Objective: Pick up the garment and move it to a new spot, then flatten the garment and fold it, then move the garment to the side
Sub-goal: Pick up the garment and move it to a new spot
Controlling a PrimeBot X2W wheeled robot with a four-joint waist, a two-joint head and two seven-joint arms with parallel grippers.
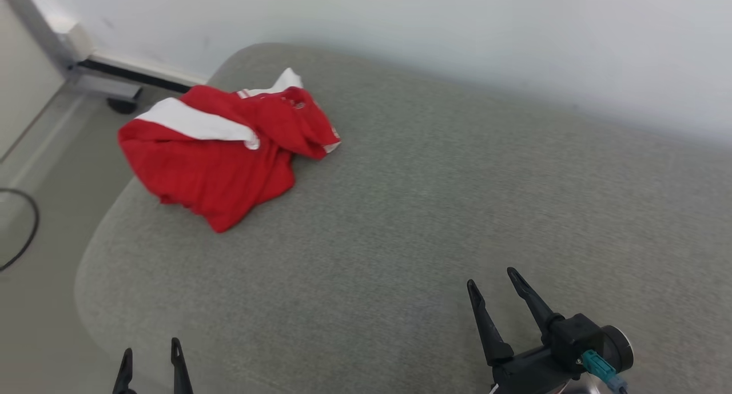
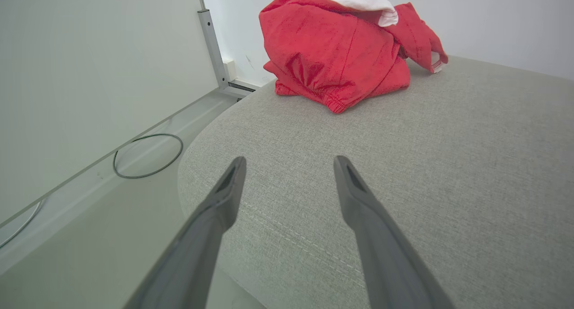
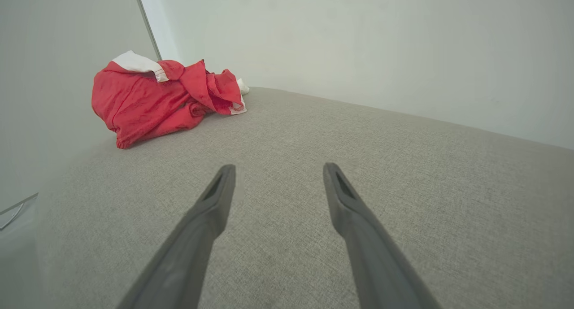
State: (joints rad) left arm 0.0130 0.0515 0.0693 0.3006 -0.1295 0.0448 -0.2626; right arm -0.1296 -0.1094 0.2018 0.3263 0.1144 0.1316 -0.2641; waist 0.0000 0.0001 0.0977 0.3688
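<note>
A bare lab-like room: white wall [image 1: 457,28], grey cushion [image 1: 429,211], floor cable [image 1: 26,234].

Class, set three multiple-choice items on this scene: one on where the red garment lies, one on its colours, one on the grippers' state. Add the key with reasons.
1. Where on the grey cushion does the garment lie?
A. near its far left corner
B. at its middle
C. at its right end

2. The garment's colours?
A. blue and yellow
B. red and white
C. all black

3. The left gripper and right gripper are:
A. both open, empty
B. both shut on the garment
C. one shut

Key: 1 A, heaped by the far left corner in the head view; 2 B, red cloth, white band; 3 A, fingers spread over bare cushion.
</note>
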